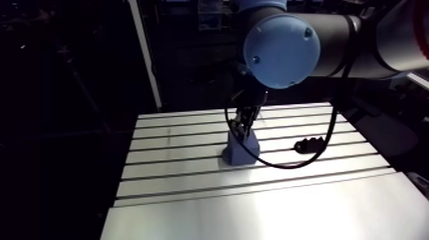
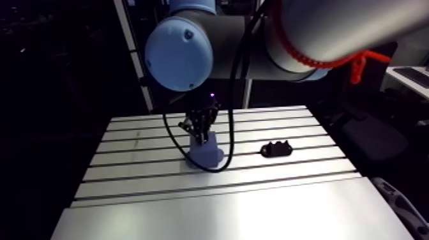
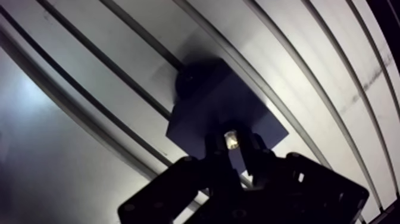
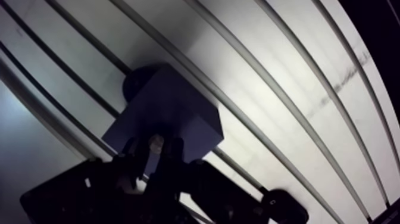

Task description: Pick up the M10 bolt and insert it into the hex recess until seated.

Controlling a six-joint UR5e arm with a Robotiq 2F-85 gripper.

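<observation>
The claw (image 3: pixel 232 150) is clamped on the M10 bolt (image 3: pixel 231 139), which hangs just above the blue block (image 3: pixel 205 104) on the bench (image 3: pixel 309 65). Insertion seems to be in hand. Next the bolt likely needs squaring up over the block, then a straight push down until seated.

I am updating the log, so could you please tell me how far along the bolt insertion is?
Done: the M10 bolt is off the table, clamped in the gripper. In hand: the gripper holds it right over the blue block. The recess is hidden, so whether the bolt has entered it cannot be told. Left: seating and release.
</observation>
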